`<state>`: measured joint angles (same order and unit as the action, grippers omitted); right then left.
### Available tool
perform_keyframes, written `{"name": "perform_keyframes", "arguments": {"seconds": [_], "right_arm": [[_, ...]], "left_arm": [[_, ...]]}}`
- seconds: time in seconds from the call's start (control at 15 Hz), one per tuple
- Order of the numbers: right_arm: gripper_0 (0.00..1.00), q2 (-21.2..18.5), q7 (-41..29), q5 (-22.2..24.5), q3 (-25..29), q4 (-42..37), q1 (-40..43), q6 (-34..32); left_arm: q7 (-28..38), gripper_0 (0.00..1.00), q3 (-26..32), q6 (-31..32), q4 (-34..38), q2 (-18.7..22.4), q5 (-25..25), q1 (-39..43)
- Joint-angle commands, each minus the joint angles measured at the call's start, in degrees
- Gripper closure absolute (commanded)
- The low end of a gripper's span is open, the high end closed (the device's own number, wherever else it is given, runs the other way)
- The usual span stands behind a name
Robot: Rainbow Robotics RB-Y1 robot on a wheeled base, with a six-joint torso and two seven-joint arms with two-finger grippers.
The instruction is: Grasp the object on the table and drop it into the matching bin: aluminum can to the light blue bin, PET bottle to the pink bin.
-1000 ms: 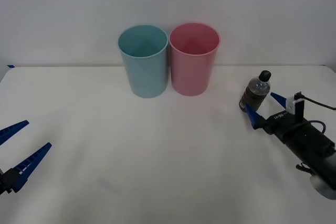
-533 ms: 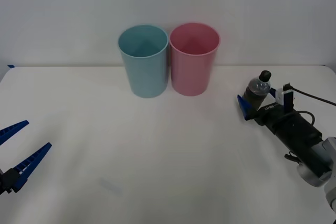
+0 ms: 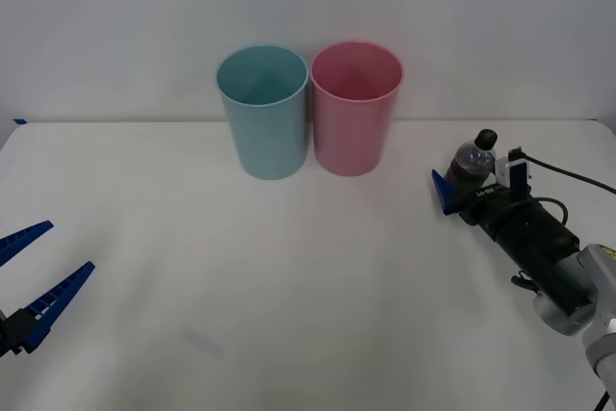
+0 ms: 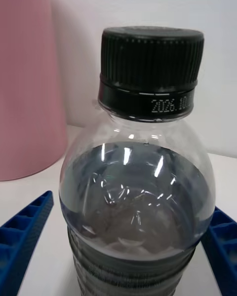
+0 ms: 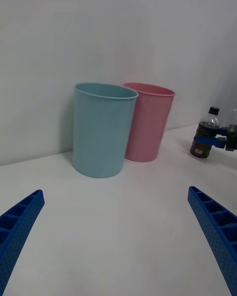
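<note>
While the PET bottle (image 3: pixel 470 168) stands upright near the right edge of the table (image 3: pixel 289 286), it is straddled by the right gripper (image 3: pixel 460 185), one blue finger (image 4: pixel 22 239) on each side of the body below the shoulder. In the right wrist view a sliver of white is seen between each finger and the plastic, so the fingers are judged spread, not yet clamped. The low, level approach is presumably chosen to catch the widest labelled part, well under the black cap (image 4: pixel 152 59).

The pink bin (image 3: pixel 355 108) is placed just beside the light blue bin (image 3: pixel 264 111) at the back centre, the two close or touching; the pink one is nearer the bottle, and it is the matching one.

The left gripper (image 3: pixel 29 271) is parked at the near left, fingers wide apart, nothing between them.

A plain white tabletop is seen, against a blank pale wall (image 3: pixel 481 26).
</note>
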<state>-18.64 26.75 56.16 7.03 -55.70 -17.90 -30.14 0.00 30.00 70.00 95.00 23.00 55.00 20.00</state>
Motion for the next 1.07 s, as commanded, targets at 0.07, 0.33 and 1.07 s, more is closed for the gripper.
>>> {"name": "perform_keyframes", "arguments": {"seconds": [0.07,0.33,1.07], "right_arm": [[1.0,0.01,0.32,0.0,0.0,0.07,0.06,0.08],[1.0,0.01,0.58,0.0,-0.09,-0.02,0.06,-0.01],[1.0,-1.31,-6.01,-0.26,-1.76,-14.96,5.68,-2.3]], "left_arm": [[0.0,0.0,0.0,0.0,0.0,0.0,0.0,0.0],[0.0,0.0,0.0,0.0,0.0,0.0,0.0,0.0],[0.0,0.0,0.0,0.0,0.0,0.0,0.0,0.0]]}}
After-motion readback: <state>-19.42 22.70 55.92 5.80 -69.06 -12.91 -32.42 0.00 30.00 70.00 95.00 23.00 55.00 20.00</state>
